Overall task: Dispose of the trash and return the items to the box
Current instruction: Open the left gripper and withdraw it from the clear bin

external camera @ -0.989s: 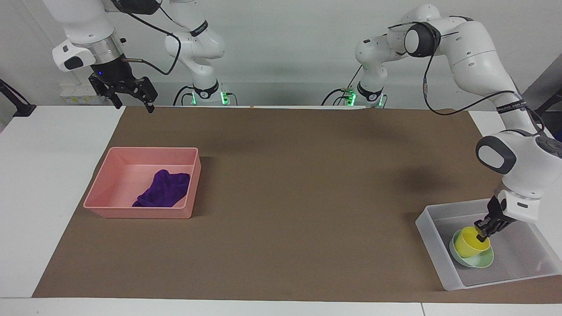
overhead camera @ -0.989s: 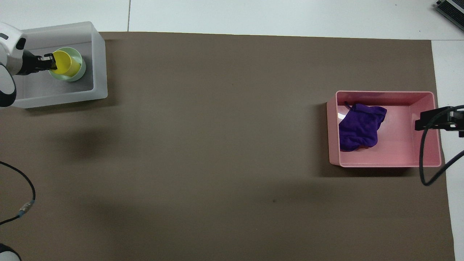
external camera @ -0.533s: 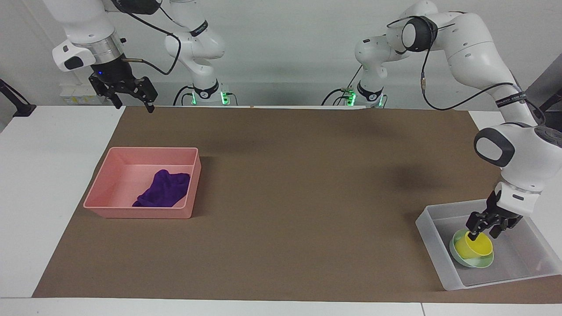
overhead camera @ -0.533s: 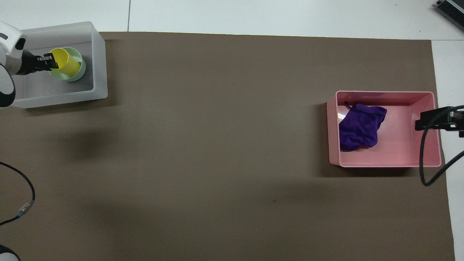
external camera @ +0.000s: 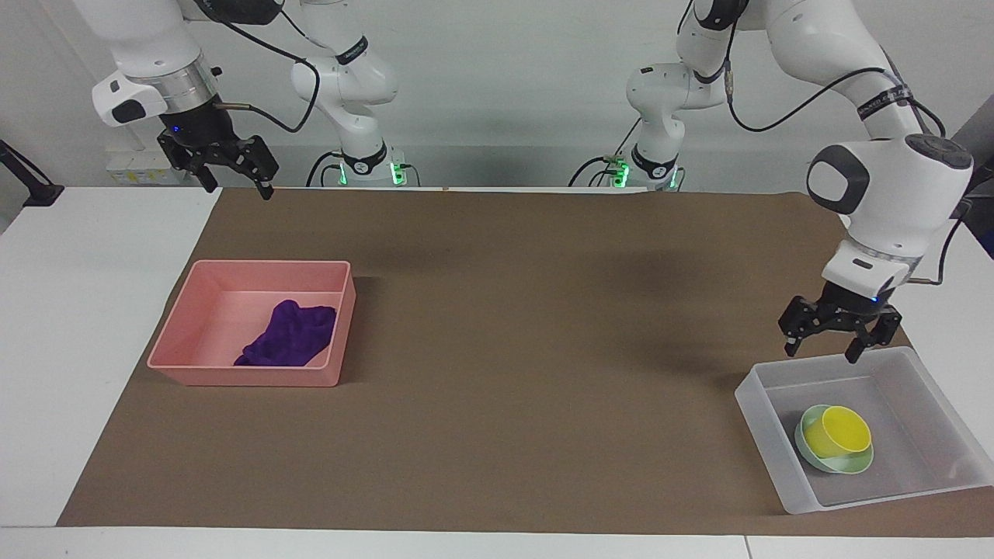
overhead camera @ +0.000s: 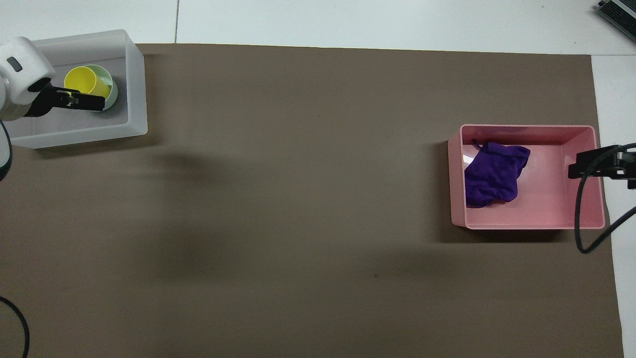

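No readable writing shows. The left claw (external camera: 839, 341) hangs wide, holding nothing, over the box (external camera: 908, 485) with cup (external camera: 839, 432) in bowl (external camera: 850, 464). The right claw (external camera: 233, 177) waits wide near the counter's corner.

soft purple cloth (external camera: 289, 335), glossy pink tray (external camera: 178, 339)

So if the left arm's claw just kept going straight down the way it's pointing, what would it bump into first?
Probably the translucent box, near its wall closest to the robots. The open left claw hangs above that edge, though depth is hard to judge.
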